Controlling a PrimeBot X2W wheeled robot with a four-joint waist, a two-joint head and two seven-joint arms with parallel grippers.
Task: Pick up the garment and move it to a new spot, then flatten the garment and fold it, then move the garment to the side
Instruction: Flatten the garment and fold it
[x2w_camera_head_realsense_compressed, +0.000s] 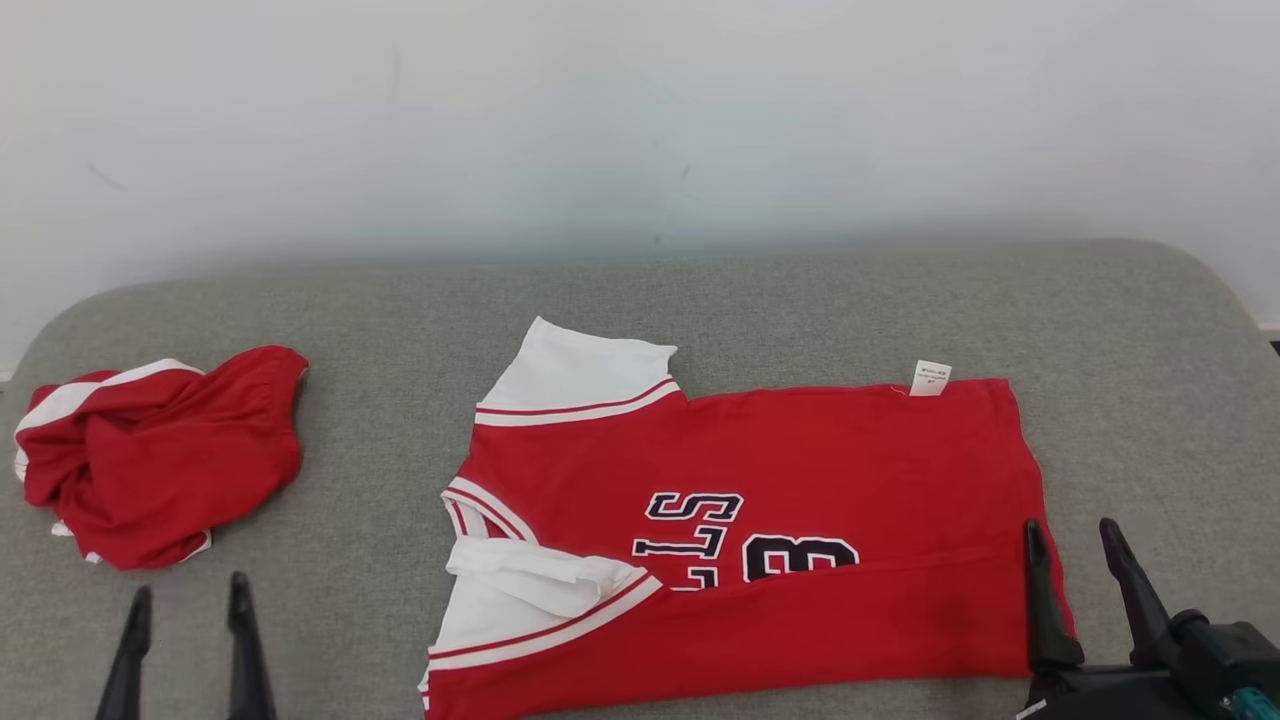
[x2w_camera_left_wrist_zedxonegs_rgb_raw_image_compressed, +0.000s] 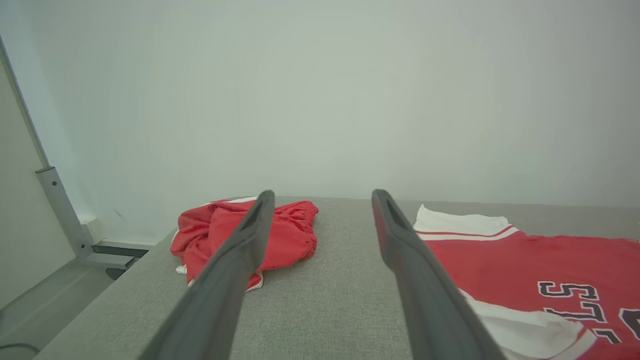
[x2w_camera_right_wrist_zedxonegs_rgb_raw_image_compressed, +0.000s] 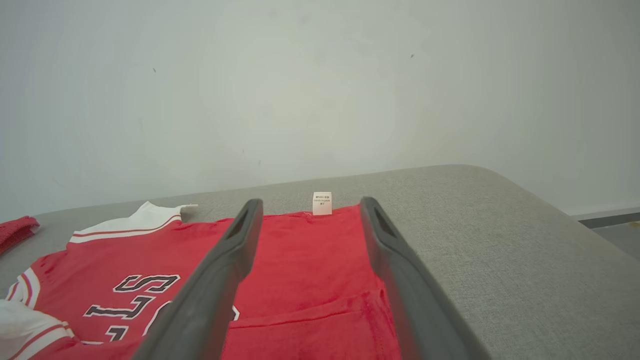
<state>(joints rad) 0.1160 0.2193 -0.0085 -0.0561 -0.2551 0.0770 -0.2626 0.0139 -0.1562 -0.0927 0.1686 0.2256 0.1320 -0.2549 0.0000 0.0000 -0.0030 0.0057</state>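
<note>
1. at the middle of the grey fabric-covered tabletop (x2w_camera_head_realsense_compressed: 380, 300), the red jersey with white sleeves (x2w_camera_head_realsense_compressed: 780, 450) is spread flat, with its near edge folded over.
2. the right end effector (x2w_camera_head_realsense_compressed: 1069, 527) is held open by the jersey's right hem, with nothing gripped.
3. the left end effector (x2w_camera_head_realsense_compressed: 189, 587) is held open and empty near a crumpled red-and-white cloth bundle (x2w_camera_head_realsense_compressed: 160, 450).

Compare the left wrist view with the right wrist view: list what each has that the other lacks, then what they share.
The left wrist view adds the open left pincer, a grey metal bracket by the wall, and the elastic waistband of the crumpled red shorts. The right wrist view adds the open right pincer, the white label at the far edge of the red jersey, and the rounded end of the grey padded surface. Both show the jersey, its white sleeve and the dark lettering.
</note>
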